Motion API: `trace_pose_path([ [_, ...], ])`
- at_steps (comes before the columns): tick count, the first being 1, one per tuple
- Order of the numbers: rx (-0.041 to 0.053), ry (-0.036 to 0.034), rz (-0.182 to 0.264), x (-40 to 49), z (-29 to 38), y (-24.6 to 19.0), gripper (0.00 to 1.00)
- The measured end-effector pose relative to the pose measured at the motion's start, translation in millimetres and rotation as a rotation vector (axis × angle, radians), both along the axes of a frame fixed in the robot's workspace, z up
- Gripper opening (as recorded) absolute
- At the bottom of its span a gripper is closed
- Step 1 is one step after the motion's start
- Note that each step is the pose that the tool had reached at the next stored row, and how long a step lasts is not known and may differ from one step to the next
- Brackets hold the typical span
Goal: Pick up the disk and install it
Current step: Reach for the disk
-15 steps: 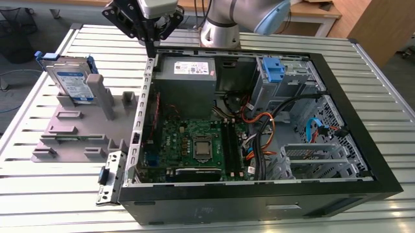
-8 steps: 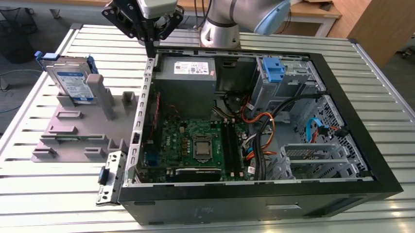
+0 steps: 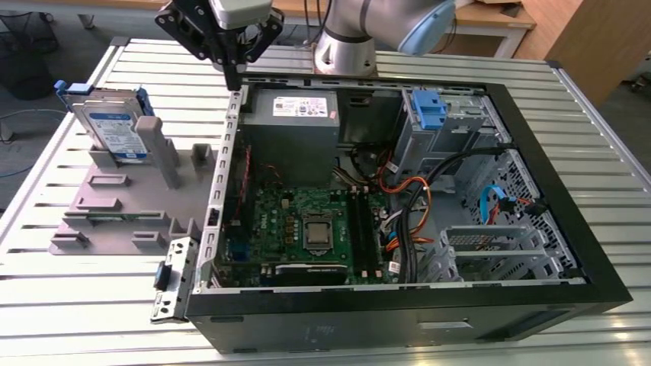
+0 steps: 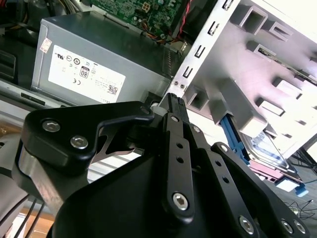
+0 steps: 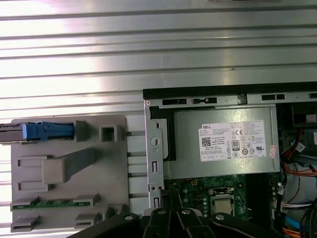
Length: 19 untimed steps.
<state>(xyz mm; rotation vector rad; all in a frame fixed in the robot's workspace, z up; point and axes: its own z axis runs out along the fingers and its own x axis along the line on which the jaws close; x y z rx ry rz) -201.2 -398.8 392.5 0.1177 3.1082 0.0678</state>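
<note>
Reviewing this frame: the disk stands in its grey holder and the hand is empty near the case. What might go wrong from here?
1. The hand hangs shut over the case's metal side wall, apart from the disk. Descending here, it might strike that wall or the power supply.
2. The disk stands on edge in the grey holder beside a tall post. An off-centre approach could tip it or catch the post.

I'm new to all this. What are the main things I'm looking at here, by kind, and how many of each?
Disk in blue carrier: 1
Grey holder stand: 1
Open computer case: 1
Robot gripper: 1
Total: 4
</note>
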Motion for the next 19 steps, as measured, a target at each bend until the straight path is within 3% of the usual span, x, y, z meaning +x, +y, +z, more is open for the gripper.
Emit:
trace_pose_path([
  [19,0.0,0.0,0.0,-23.5,-0.7,0.2,0.11],
])
